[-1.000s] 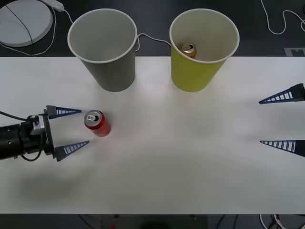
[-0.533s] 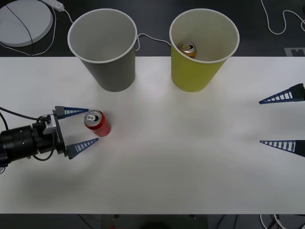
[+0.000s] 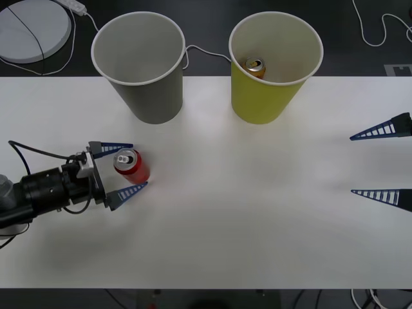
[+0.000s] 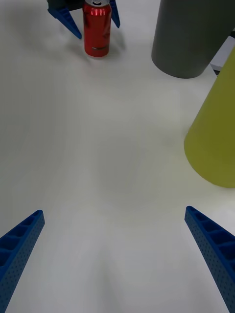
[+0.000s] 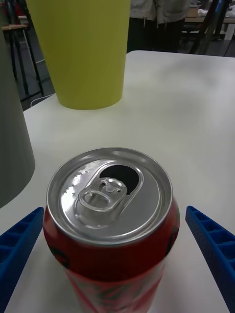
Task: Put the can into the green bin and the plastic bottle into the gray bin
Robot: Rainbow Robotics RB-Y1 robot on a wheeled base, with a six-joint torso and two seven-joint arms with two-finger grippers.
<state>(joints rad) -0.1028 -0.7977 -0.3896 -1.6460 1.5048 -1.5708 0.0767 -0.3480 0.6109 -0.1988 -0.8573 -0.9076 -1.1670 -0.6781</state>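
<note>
The red can stands upright on the white table, left of centre, its silver top and pull tab close in the left wrist view. My left gripper is open, one blue finger on each side of the can, neither pressing it. The can also stands between those fingers in the right wrist view. The gray bin stands at the back left, the green bin at the back right. My right gripper hangs open at the table's right edge. The plastic bottle is out of view.
A gold can lies inside the green bin. A white round device with cables lies on the dark floor beyond the table's far left. The table's front edge runs along the bottom of the front view.
My left gripper has slid to the right until its open fingers flank the can. The can, both bins and the right arm have stayed put.
</note>
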